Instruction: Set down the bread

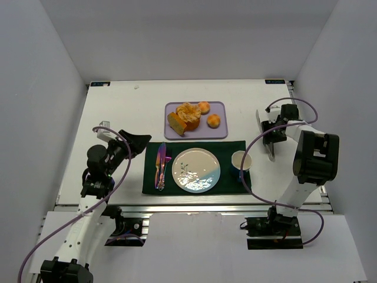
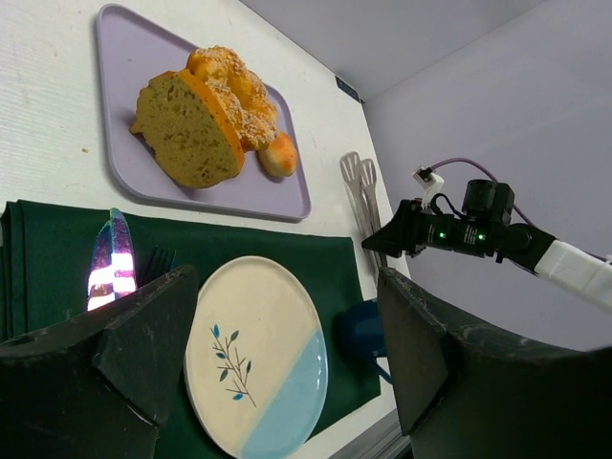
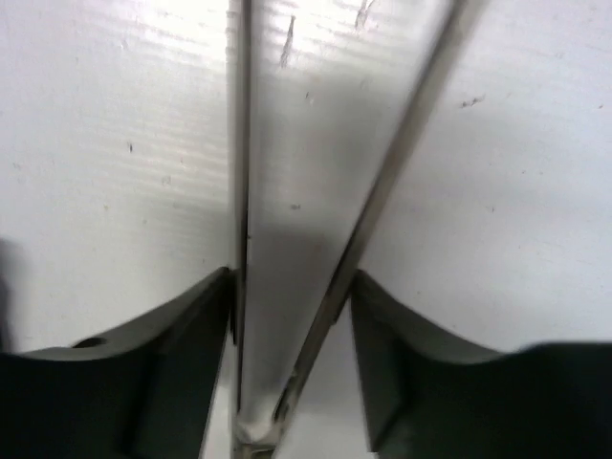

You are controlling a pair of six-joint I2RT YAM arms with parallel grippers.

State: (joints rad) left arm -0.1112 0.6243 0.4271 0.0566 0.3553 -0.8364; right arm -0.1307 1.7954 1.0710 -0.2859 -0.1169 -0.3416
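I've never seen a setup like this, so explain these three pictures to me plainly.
Two robot arms are bolted at a table's near edge. One picture looks down from above; the other two come from a camera on each wrist. On the table: a tray with the bread, a cake and two buns; a green mat with plate, knife, fork and cup; tongs at the right. The left claw is open and holds nothing. The right claw has its fingers either side of the tongs; whether it grips them, I cannot tell.
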